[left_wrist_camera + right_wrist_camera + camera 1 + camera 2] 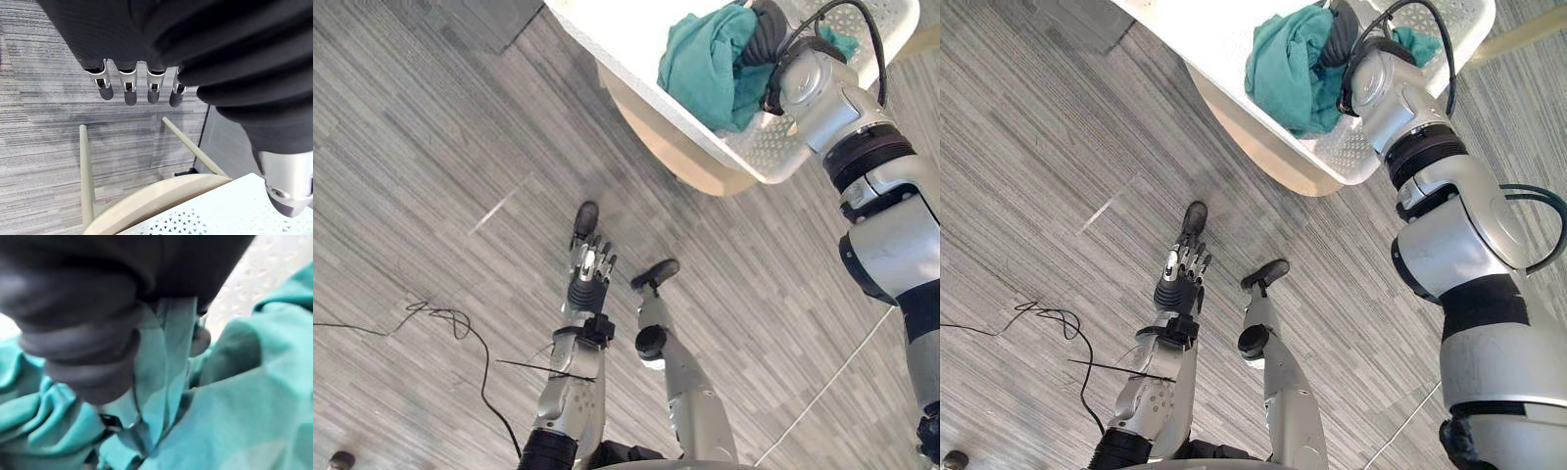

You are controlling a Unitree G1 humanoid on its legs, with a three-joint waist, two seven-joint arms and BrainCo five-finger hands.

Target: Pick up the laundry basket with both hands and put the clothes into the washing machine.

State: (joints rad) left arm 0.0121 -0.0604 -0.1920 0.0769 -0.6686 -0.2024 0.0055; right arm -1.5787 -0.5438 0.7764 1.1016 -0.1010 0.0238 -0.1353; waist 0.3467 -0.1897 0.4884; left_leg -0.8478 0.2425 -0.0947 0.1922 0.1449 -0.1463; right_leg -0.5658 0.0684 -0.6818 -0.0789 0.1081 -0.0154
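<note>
I am reading the fingers first. The left hand's [591, 262] fingers [128, 90] are hanging straight and released, holding nothing, low over the grey floor [431, 147] and well apart from the load. The right hand [768, 31] is lying sunk in the teal clothes [705, 64], and its fingers are clenching cloth. The clothes are lying heaped in the white laundry basket [764, 147], which is sitting on what looks like a pale wooden stool [161, 196].

I am judging the lift as not yet begun, since the clothes are still lying in the basket. To do it well, I am planning to keep the right hand closed on the cloth and lift it out of the basket. The right hand should rise alone, while the basket stays where it is.
</note>
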